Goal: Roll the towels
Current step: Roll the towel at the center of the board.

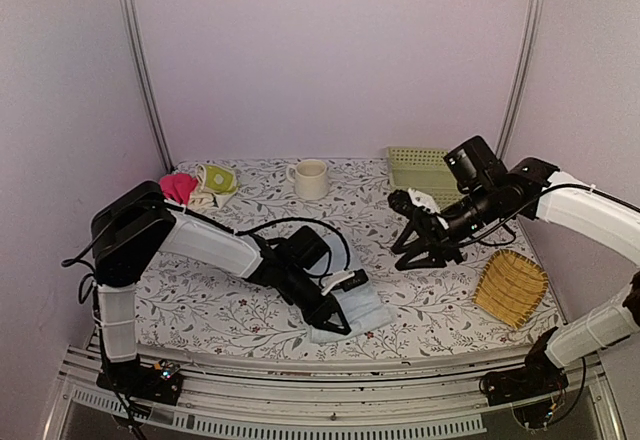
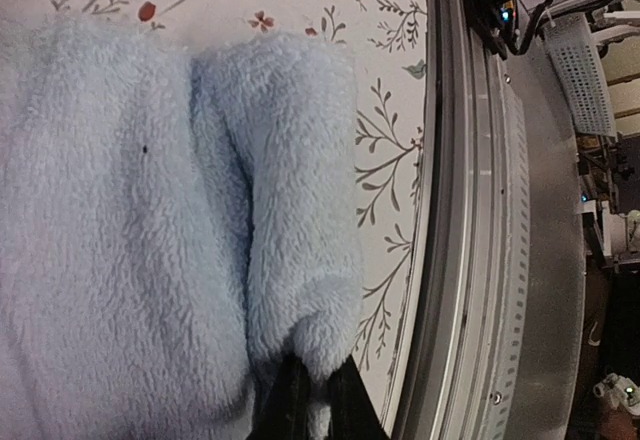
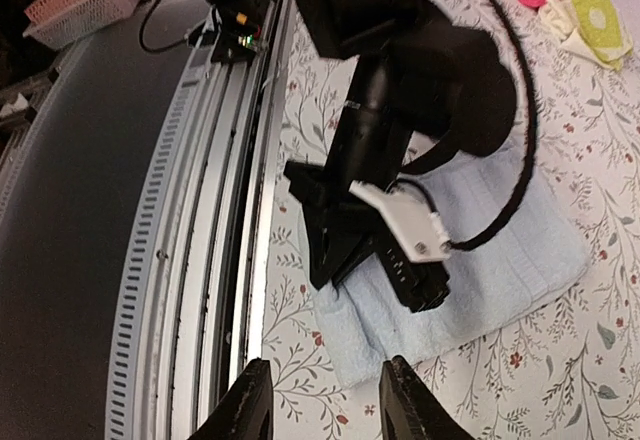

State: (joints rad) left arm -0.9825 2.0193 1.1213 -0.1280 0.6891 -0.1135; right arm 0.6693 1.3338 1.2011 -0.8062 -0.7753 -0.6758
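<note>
left fingers clamp blue towel lying along near edge; right fingers apart.

soft even light, wrist cams bit blurry

Pale blue fluffy towel at lower centre, on a table with a white cover printed with grey-green leafy vines and small red flowers. At upper left, a yellow-green and cream patterned towel beside a bright pink cloth. Cream mug, pale green basket, yellow woven tray at right.
</note>
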